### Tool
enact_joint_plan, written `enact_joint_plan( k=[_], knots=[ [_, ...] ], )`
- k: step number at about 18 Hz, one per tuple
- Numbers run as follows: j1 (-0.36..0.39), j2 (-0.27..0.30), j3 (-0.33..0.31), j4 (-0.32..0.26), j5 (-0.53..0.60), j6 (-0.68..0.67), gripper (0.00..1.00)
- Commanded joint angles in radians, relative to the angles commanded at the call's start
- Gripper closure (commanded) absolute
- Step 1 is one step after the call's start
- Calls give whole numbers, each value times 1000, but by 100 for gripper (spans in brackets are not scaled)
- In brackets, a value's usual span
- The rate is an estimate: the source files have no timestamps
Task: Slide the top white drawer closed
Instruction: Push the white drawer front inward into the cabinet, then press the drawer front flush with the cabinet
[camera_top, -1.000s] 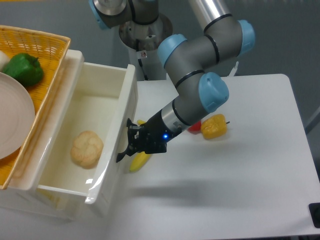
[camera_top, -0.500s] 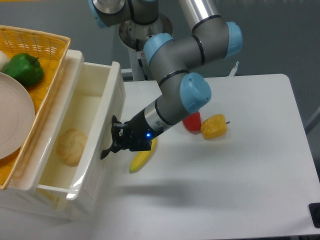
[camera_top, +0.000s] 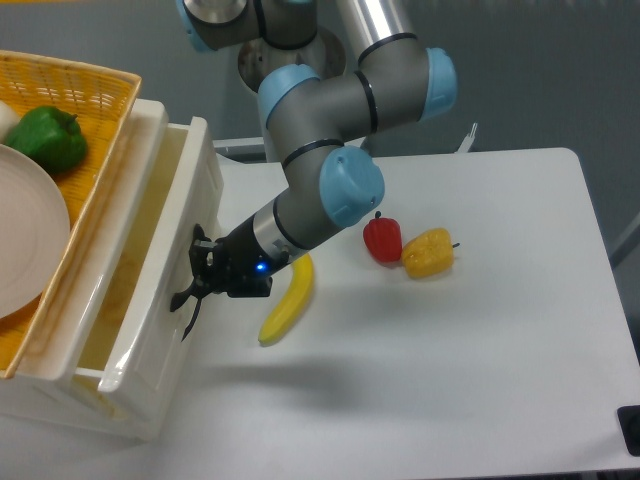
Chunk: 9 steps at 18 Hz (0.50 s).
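My pincer (camera_top: 196, 283) was pressed against the front of the drawer (camera_top: 160, 290), at its black handle (camera_top: 188, 300), at the left of the worktop (camera_top: 470, 350). Whether its fingers were apart or together I could not tell; they were dark against the dark handle and too small to read.

Over the last second the drawer had slid well to the left. Its front had stood near the banana (camera_top: 284, 300) a second before; now it was clear of it, and only a narrow strip of the drawer's inside showed between the front and the basket (camera_top: 85, 100) above. The bun that had lain in the drawer was now partly hidden under the basket's edge. My arm had followed the front leftward all the way.

I judged the closing mostly done, with a short stretch left to push. The front was not yet flush with the cabinet, so the same steady leftward push was still called for. The red pepper (camera_top: 382, 238) and yellow pepper (camera_top: 430, 252) lay to the right, apart from my path.
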Motion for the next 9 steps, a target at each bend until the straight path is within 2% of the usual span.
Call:
enact_joint_plan(
  k=[9],
  knots=[
    [-37,2,2,3,2,-31,85]
  ],
)
